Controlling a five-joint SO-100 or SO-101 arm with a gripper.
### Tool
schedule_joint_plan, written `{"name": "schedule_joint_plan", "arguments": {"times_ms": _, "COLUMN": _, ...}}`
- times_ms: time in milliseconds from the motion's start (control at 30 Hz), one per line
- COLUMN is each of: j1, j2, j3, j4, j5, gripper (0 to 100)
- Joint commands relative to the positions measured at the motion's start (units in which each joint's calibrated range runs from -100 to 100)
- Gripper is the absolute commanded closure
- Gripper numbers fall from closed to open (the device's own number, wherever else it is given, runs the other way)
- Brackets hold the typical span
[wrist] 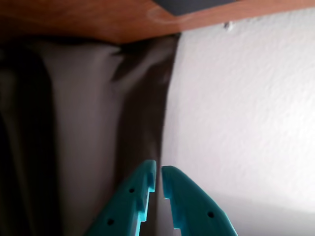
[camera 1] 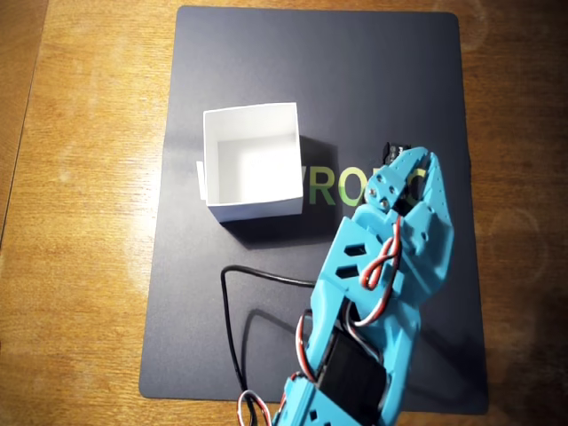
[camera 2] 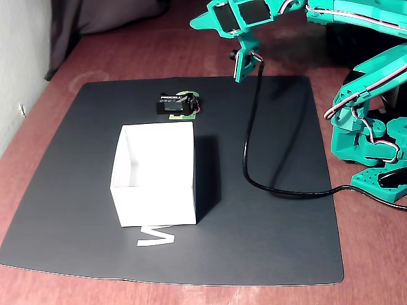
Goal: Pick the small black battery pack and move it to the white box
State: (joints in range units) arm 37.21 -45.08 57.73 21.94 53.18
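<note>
Currently hand (wrist: 158,183) raised off the mat, fingers nearly pressed together, empty, small black battery pack (camera 2: 173,105) upper centre, just behind white box (camera 2: 154,173), apart.

My teal plastic arm (camera 2: 356,95) is raised and extended; my two-finger teal claw (wrist: 158,178) holds nothing, fingertips (wrist: 147,176) parted by a narrow slit.

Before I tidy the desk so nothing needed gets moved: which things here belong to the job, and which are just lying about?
Job:
- battery pack, on the mat beyond the box in the fixed view
- white box, empty
- gripper, nearly closed, holding nothing

Just there:
- dark mat
- black cable trailing across the mat
- wooden table
</note>
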Motion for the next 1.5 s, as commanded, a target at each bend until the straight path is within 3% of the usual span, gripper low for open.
{"name": "schedule_joint_plan", "arguments": {"times_ms": 0, "j1": -0.3, "j2": 0.1, "j3": -3.1, "j4": 6.5, "j5": 2.9, "gripper": 99}}
{"name": "schedule_joint_plan", "arguments": {"times_ms": 233, "j1": -0.4, "j2": 7.1, "j3": -9.2, "j4": 15.4, "j5": 5.0, "gripper": 99}}
{"name": "schedule_joint_plan", "arguments": {"times_ms": 533, "j1": 0.3, "j2": 29.6, "j3": -37.4, "j4": 27.2, "j5": 4.7, "gripper": 99}}
{"name": "schedule_joint_plan", "arguments": {"times_ms": 867, "j1": -0.3, "j2": 52.7, "j3": -70.7, "j4": 49.1, "j5": 4.7, "gripper": 99}}
{"name": "schedule_joint_plan", "arguments": {"times_ms": 1133, "j1": 0.5, "j2": 63.5, "j3": -81.9, "j4": 49.0, "j5": 0.4, "gripper": 99}}
{"name": "schedule_joint_plan", "arguments": {"times_ms": 1467, "j1": 0.0, "j2": 69.8, "j3": -83.7, "j4": 46.1, "j5": 0.9, "gripper": 99}}
